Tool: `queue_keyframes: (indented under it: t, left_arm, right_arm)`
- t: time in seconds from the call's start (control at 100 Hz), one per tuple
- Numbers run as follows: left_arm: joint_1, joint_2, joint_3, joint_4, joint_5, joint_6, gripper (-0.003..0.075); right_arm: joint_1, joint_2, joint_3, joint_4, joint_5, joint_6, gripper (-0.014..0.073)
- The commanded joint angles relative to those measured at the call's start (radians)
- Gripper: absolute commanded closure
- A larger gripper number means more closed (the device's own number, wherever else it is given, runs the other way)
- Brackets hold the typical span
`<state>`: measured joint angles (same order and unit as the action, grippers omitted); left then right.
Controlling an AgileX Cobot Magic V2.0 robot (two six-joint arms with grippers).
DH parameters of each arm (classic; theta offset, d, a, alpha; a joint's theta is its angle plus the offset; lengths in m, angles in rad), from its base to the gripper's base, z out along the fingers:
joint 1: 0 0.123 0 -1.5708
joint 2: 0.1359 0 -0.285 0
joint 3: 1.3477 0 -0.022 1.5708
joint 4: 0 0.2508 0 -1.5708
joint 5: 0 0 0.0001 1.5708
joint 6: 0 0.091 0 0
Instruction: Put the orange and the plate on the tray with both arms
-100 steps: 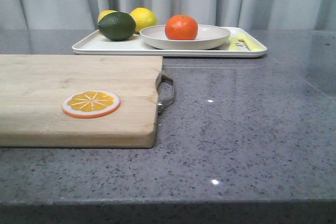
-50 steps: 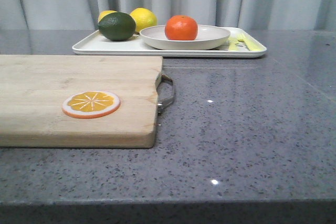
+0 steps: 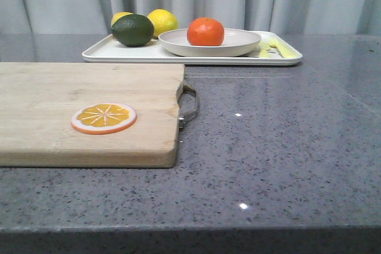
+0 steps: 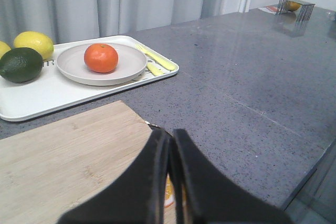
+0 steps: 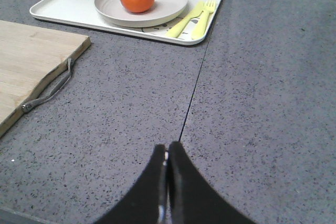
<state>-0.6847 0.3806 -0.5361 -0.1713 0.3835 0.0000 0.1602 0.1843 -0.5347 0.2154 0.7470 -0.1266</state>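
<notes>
I see the glossy round orange [image 3: 205, 31] sitting inside the shallow off-white round plate [image 3: 238, 44], a little toward the plate's left side in the front view. The plate rests on the flat rectangular white tray [image 3: 119, 53] at the far side of the grey speckled stone desk [image 3: 280, 147]. On the tray to the left of the plate lie a dark green lime [image 3: 132, 30] and two yellow lemons [image 3: 162, 21] behind it; the lime is just beside the plate's rim. Pale yellow plastic cutlery [image 5: 192, 18], a fork among the pieces, lies on the tray's right end next to the plate.

Nearer to me, on the desk's left part, lies a pale wooden cutting board [image 3: 59, 99] with a metal handle [image 3: 189, 105] on its right edge. A flat orange slice disc [image 3: 103, 118] rests on the board.

Left gripper [image 4: 171, 145]: dark fingers pressed together, nothing between them, held up short of the board. Right gripper [image 5: 167, 153]: fingers likewise closed and empty, over bare desk, well apart from the tray. Neither arm appears in the front view.
</notes>
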Motion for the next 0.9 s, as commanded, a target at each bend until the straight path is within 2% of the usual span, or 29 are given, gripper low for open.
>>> queue_keyframes:
  t: [0.0, 0.89]
  left_arm:
    - [0.001, -0.019, -0.015, -0.018, -0.066, 0.000, 0.0740]
    - [0.001, -0.031, -0.014, -0.026, -0.046, 0.000, 0.0740]
  right_arm:
    - [0.000, -0.015, -0.007, 0.001, -0.076, -0.010, 0.0661]
    - [0.000, -0.021, -0.006, 0.001, -0.070, -0.010, 0.0661]
